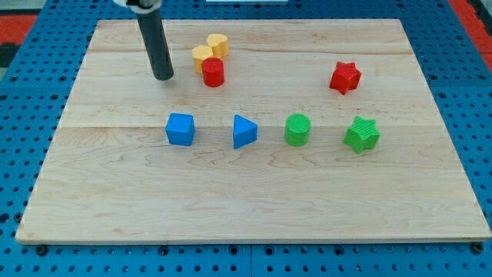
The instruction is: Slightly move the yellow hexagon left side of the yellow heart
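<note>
Where the pale wooden board lies on a blue perforated surface, its planks run across the view, with seams visible near the view's top and around mid-height. A strip of red shows at the view's top right corner, and another red patch sits at the top left.

The dark rod comes down from the view's top left, and its tip rests on the board, touching no block and holding nothing. It stands to the view's left of the yellow and red cluster, with a clear gap of bare wood between.

That cluster sits near the view's top, left of centre. Two yellow blocks touch each other there: one higher and to the right, the other lower and to the left. Their shapes are small but can be told apart: the lower one is the hexagon and the higher one the heart. A red cylinder stands just below them, touching the lower yellow block.

A red star lies well apart at the view's right. Across the middle runs a row: a blue cube, a blue triangle, a green cylinder and a green star.
</note>
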